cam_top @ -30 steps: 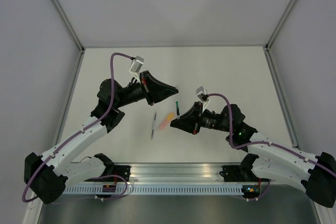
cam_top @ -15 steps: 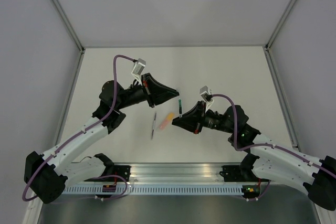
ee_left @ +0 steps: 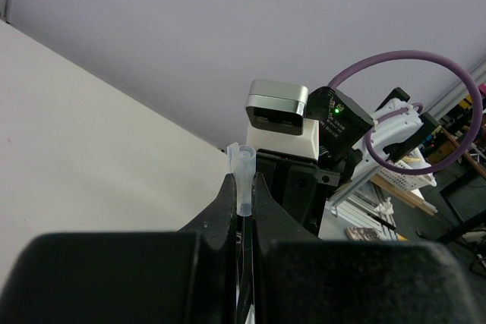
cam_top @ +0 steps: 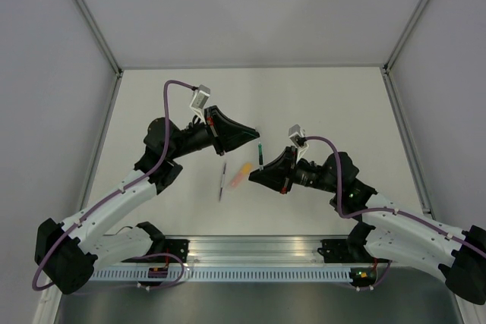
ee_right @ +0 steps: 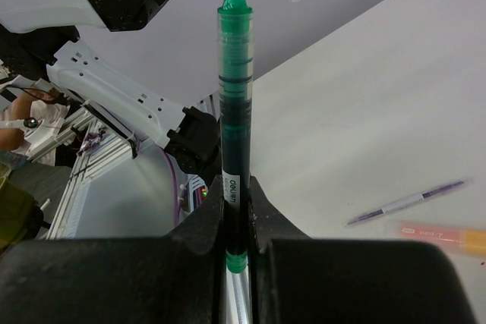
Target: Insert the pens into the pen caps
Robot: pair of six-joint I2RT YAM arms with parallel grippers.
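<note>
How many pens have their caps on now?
Two look capped. The left pincer grips a clear cap, the right pincer grips the green pen, its tip near that cap. The orange pen and the thin pen lie on the table.

Left gripper (cam_top: 254,133) and right gripper (cam_top: 254,175) are nose to nose over mid-table, with the green pen (cam_top: 260,155) and clear cap (ee_left: 242,176) filling the gap, so no way through. Below, the orange pen (cam_top: 241,175) and thin grey-white pen (cam_top: 222,180) lie close by. There's open table (cam_top: 326,104) behind and to either side.
</note>
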